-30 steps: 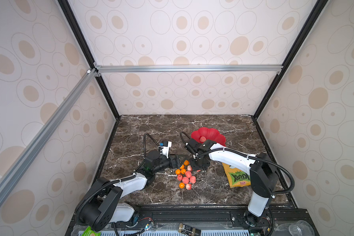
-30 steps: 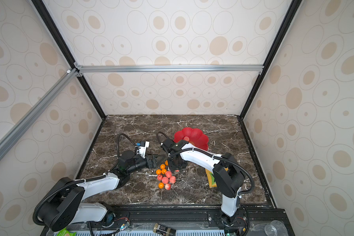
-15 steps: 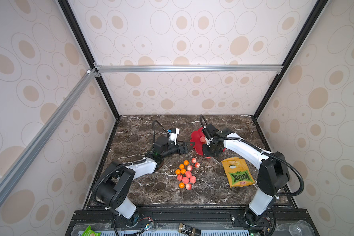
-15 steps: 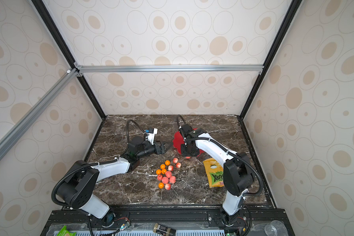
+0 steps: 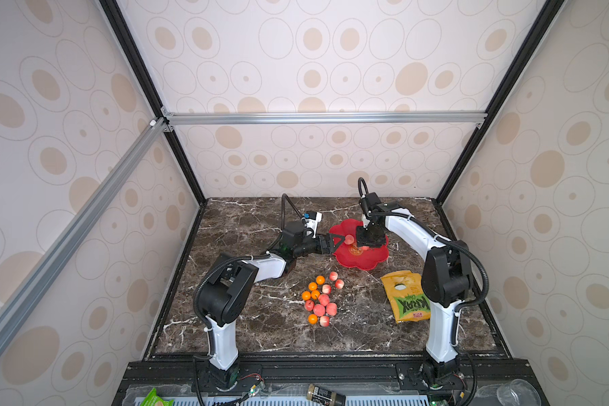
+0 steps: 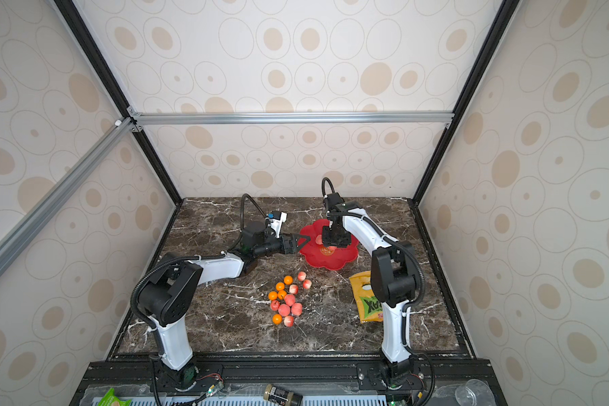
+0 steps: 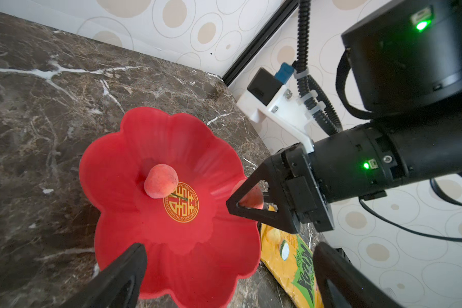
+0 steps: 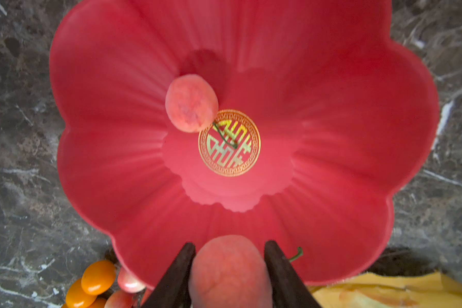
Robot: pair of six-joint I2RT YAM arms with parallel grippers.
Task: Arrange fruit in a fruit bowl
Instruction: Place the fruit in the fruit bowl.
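Fruit [image 5: 319, 298] mostly sits heaped near the red flower-shaped bowl [image 8: 358, 106], one peach [image 8: 190, 102] lying inside it, while our right gripper [image 8: 230, 246] clamps another peach [image 8: 228, 269] above it and our left gripper [image 7: 230, 249] gapes empty at its rim, so next, we judge, we lower and release.

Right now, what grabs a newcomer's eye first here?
The red flower-shaped bowl toward the back of the marble table, with one peach lying by its gold emblem. The right gripper hangs over it, shut on a second peach. The loose fruit cluster sits in front, mid-table.
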